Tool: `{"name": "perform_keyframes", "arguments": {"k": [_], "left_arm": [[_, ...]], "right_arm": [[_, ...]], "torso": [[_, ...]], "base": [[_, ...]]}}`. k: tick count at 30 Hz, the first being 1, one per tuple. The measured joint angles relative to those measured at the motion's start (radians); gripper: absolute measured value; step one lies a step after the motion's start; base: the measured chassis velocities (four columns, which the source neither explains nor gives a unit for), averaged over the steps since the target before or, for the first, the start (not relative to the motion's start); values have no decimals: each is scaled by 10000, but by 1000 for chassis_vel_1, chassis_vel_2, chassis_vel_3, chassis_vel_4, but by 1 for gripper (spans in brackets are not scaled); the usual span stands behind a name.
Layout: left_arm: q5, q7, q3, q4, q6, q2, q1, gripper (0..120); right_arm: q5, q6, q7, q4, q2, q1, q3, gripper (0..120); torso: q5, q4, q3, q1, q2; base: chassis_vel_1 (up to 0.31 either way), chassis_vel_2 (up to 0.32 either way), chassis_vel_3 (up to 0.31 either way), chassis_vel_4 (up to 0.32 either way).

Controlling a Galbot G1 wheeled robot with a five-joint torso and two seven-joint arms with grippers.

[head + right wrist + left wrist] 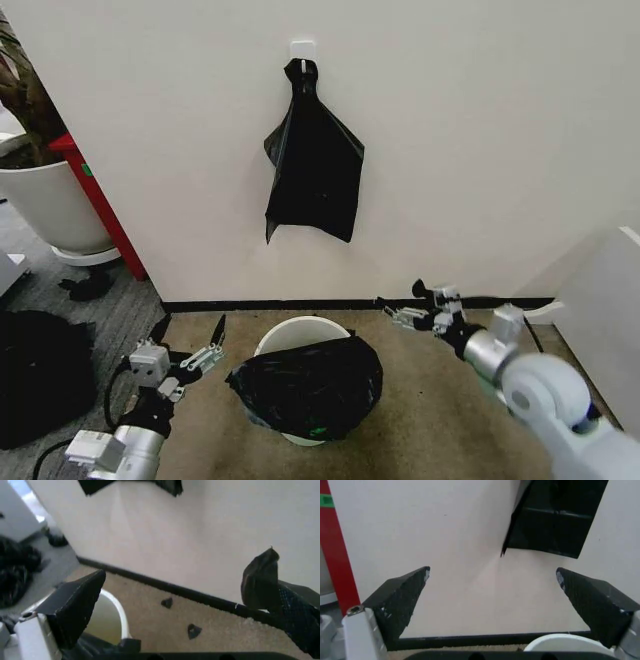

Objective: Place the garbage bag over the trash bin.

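Note:
The white trash bin (290, 330) stands on the carpet by the wall. The glossy black garbage bag (310, 385) lies crumpled over its front half, and the back of the rim stays bare. My left gripper (190, 330) hangs open to the left of the bin, nothing between its fingers. My right gripper (400, 297) is open to the right of the bin, near the baseboard. In the left wrist view the left gripper (492, 571) faces the wall, with the bin's rim (560, 643) low between its jaws. The right wrist view shows the right gripper (185, 564), the bin's rim (117, 607) and part of the bag (95, 647).
A black bundle (313, 170) knotted at its top hangs from a wall hook above the bin. A dark lumpy heap (40, 370) lies on the floor at left, behind it a large white plant pot (50, 205) and a red post (100, 205). A white panel (600, 300) stands at right.

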Motion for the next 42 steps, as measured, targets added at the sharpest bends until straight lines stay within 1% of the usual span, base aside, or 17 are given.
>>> {"name": "perform_keyframes", "arguments": {"k": [4,5,8,14,15,18,19,20,24,25,28,30,31,33,36,38,42], "left_arm": [[0,-26,-92,-114,19,-117,378,100],[0,-26,-92,-114,19,-117,378,100],[62,-23,-99,-150,35,-236,556,100],[285,-4,7,-110,41,-589,637,100],[355,7,34,-124,34,-683,752,100],[423,24,93,-200,-4,-783,898,100],[423,24,93,-200,-4,-783,898,100],[436,27,110,-220,-16,-801,913,100],[468,28,223,-264,-36,-855,876,100],[468,28,223,-264,-36,-855,876,100],[482,29,256,-281,-43,-876,813,100],[484,30,261,-290,-46,-876,755,100],[484,30,261,-290,-46,-876,755,100],[484,31,262,-318,-49,-874,685,100],[484,33,263,-346,-60,-880,651,100],[483,33,265,-350,-62,-884,651,100],[486,35,302,-388,-66,-915,581,100]], "right_arm": [[281,-965,-382,-393,-412,1038,-511,100],[281,-965,-382,-393,-412,1038,-511,100],[377,-1564,-501,-766,-653,1971,-1242,100],[431,-1901,-513,-1289,-867,3387,-2613,100],[442,-1989,-507,-1483,-878,4067,-3212,100],[365,-2010,-549,-1861,-891,5170,-4327,100],[365,-2010,-549,-1861,-891,5170,-4327,100],[319,-2010,-565,-2021,-878,5558,-4761,100],[-29,-2009,-632,-2628,-618,6767,-6453,100],[-29,-2009,-632,-2628,-618,6767,-6453,100],[-156,-2004,-579,-2972,-279,7615,-7681,100],[-318,-2001,-582,-3286,-28,8113,-8283,100],[-318,-2001,-582,-3286,-28,8113,-8283,100],[-478,-2000,-558,-3703,269,8616,-9002,100],[-506,-1995,-499,-4074,534,9170,-9868,100],[-505,-1995,-495,-4107,563,9217,-9951,100],[-499,-1995,-401,-4592,941,9731,-10922,100]], "torso": [[0,-2,0,0,0],[0,-2,0,0,0],[-1,1,0,0,0],[-3,-3,0,0,0],[-1,0,0,0,0],[-3,2,1,0,-1],[-3,2,1,0,-1],[-2,1,0,0,0],[-1,1,1,0,-1],[-1,1,1,0,-1],[-2,0,1,0,-1],[-8,1,-1,0,-1],[-8,1,-1,0,-1],[-2,2,1,0,-1],[-6,0,0,0,-1],[-6,0,0,0,-1],[-4,1,0,0,-1]], "base": [[0,0,0,0],[0,0,0,0],[0,0,0,0],[0,0,0,0],[0,0,0,0],[0,0,0,0],[0,0,0,0],[0,0,0,0],[0,0,0,0],[0,0,0,0],[0,0,0,0],[0,0,0,0],[0,0,0,0],[0,0,0,0],[0,0,0,0],[0,0,0,0],[0,0,0,0]]}}
